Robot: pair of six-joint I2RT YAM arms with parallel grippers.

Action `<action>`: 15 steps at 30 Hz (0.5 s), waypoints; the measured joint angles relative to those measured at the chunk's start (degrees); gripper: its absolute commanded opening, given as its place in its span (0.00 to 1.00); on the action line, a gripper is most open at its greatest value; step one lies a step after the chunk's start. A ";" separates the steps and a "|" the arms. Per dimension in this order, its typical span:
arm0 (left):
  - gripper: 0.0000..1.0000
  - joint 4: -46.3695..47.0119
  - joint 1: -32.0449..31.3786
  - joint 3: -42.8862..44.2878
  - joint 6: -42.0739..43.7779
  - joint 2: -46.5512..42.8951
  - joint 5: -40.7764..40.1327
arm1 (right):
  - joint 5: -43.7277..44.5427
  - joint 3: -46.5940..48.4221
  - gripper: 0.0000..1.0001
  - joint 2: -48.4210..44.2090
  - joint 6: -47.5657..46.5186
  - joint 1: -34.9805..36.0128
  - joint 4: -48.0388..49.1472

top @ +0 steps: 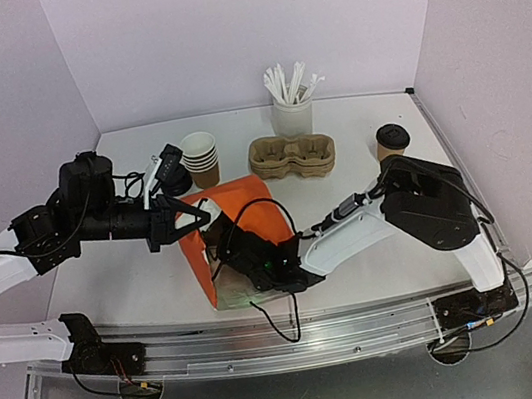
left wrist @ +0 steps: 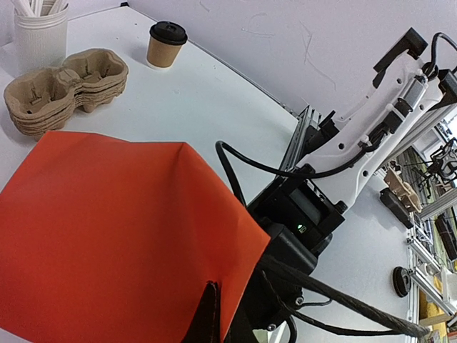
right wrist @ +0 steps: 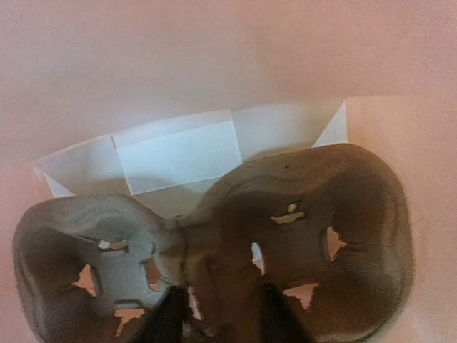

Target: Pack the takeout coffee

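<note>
Lilac walls enclosed a white table [top: 127, 277] where an orange paper bag [top: 246, 203] lay on its side. The left gripper [top: 188, 219] was pressed together on an edge of the bag. The right gripper [right wrist: 225, 318] was inside the bag, its fingers [right wrist: 171, 318] standing narrowly on either side of the middle ridge of a pulp carrier [right wrist: 285, 236]. Whether they clamped it could not be told. The takeout coffee [top: 391, 140] stood upright near the table's far right edge, well apart from the bag.
</note>
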 measured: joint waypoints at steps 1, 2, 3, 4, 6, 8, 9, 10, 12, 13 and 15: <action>0.00 -0.03 0.00 0.00 0.02 0.00 -0.08 | -0.05 -0.21 0.09 0.00 0.36 0.00 0.26; 0.00 -0.22 0.00 0.00 0.03 0.00 -0.12 | -0.18 -0.57 0.05 0.00 0.45 0.00 0.47; 0.00 -0.49 0.00 0.00 0.06 0.00 -0.17 | -0.35 -0.94 0.02 0.00 0.37 0.00 0.58; 0.00 -0.82 0.00 0.00 0.23 0.00 -0.34 | -0.45 -1.29 0.00 0.00 0.28 0.00 0.65; 0.00 -1.26 -0.02 0.00 0.61 0.00 -0.55 | -0.61 -1.79 0.00 -0.02 -0.20 0.00 0.74; 0.00 -1.75 -0.04 0.05 1.15 0.00 -0.64 | -0.56 -2.01 0.00 -0.07 -1.57 0.00 0.84; 0.00 -2.01 -0.04 0.06 1.28 0.00 -0.68 | -0.53 -2.12 0.00 -0.12 -2.25 0.00 0.90; 0.00 -2.23 -0.04 0.07 1.26 0.00 -0.75 | -0.50 -2.21 0.00 -0.25 -3.44 0.00 1.06; 0.00 -2.60 -0.04 0.07 0.94 0.00 -1.07 | -0.50 -2.57 0.00 -0.59 -7.02 -0.02 2.40; 0.00 -2.62 -0.04 0.07 0.65 0.00 -1.20 | -0.56 -3.07 0.00 -0.98 -9.53 -0.02 4.20; 0.00 -2.60 0.12 0.07 -0.03 0.00 -1.67 | -0.62 -4.35 0.00 -1.99 -14.18 -0.02 8.52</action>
